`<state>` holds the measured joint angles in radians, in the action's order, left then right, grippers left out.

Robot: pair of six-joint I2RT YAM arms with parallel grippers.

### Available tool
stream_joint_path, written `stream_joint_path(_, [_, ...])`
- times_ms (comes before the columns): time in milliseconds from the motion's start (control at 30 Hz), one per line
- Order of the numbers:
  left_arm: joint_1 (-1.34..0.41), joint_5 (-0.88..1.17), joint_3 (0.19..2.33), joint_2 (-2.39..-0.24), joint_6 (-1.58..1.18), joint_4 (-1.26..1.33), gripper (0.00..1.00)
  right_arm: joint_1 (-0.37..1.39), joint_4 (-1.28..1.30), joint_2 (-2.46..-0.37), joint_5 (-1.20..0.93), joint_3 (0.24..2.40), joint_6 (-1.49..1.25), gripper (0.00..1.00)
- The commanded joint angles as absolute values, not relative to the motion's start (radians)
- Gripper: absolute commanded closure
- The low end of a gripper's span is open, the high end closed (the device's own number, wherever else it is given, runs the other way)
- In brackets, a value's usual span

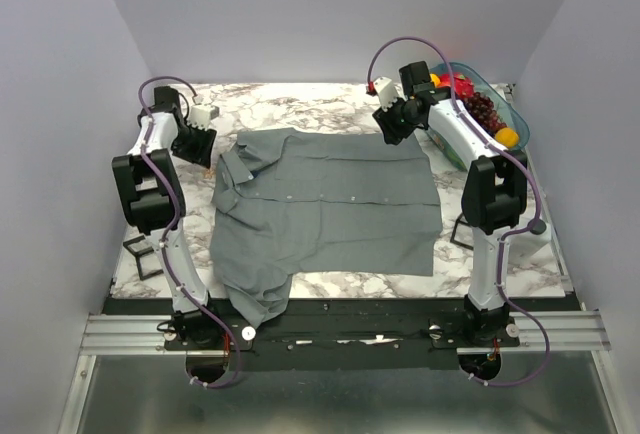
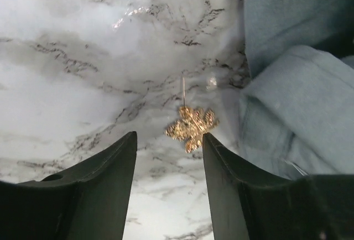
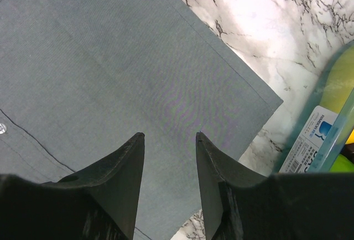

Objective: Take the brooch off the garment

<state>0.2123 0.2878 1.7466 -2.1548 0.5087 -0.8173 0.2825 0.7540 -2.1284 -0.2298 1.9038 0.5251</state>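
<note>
The brooch [image 2: 191, 126], a small gold-coloured cluster with a thin pin pointing away, shows in the left wrist view over the marble table [image 2: 83, 57], just left of the shirt's edge. My left gripper [image 2: 169, 135] is open, and the brooch sits just past its right fingertip [image 2: 213, 146]; I cannot tell whether they touch. The garment [image 1: 330, 204], a grey button-up shirt, lies spread flat mid-table, with my left gripper [image 1: 197, 144] off its collar side. My right gripper [image 1: 392, 129] hovers open over the shirt's far right corner [image 3: 110, 57], with nothing between its fingers [image 3: 168, 135].
A teal bowl [image 1: 497, 104] of fruit stands at the back right, close to the right arm; its rim [image 3: 332, 124] and a labelled packet [image 3: 312, 140] show in the right wrist view. A black wire-frame cube [image 1: 140, 254] sits at the left table edge.
</note>
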Motion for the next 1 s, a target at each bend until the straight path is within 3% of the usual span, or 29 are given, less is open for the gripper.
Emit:
stream_joint_path(0, [0.218,0.402,1.704,-2.054,0.437,-0.795,0.39,0.290,0.755,-2.132,-0.244,1.895,0.531,0.50])
stream_joint_path(967, [0.172,0.196,1.646,-2.201,0.426,-0.747,0.48,0.291,0.761,-2.143,-0.242,1.887,0.535,0.50])
